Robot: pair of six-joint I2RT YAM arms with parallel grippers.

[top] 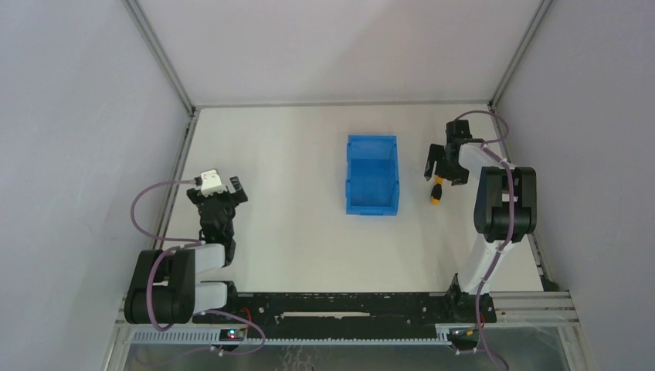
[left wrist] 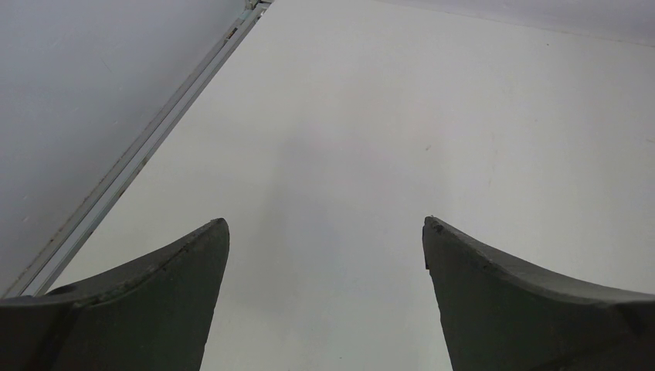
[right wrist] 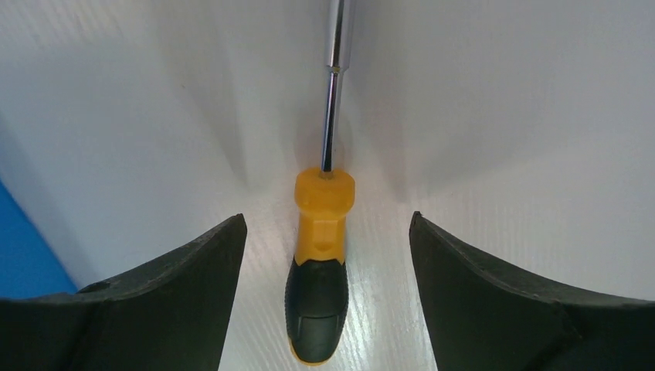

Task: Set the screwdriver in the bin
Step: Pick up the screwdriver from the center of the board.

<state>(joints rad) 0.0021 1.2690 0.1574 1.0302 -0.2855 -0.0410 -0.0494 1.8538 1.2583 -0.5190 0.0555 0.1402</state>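
The screwdriver (top: 437, 193) lies on the white table just right of the blue bin (top: 371, 143), apart from it. In the right wrist view its orange-and-black handle (right wrist: 320, 255) points toward the camera and its silver shaft (right wrist: 334, 85) runs away from it. My right gripper (top: 444, 178) hangs over the handle and is open (right wrist: 328, 220), one finger on each side with a gap to the handle on both sides. A sliver of the bin (right wrist: 23, 251) shows at the left edge. My left gripper (top: 219, 193) is open (left wrist: 324, 228) over bare table at the left.
Grey enclosure walls with metal corner rails (top: 158, 54) surround the table. The left rail (left wrist: 147, 151) runs beside my left gripper. The right arm's upright link (top: 502, 205) stands near the right wall.
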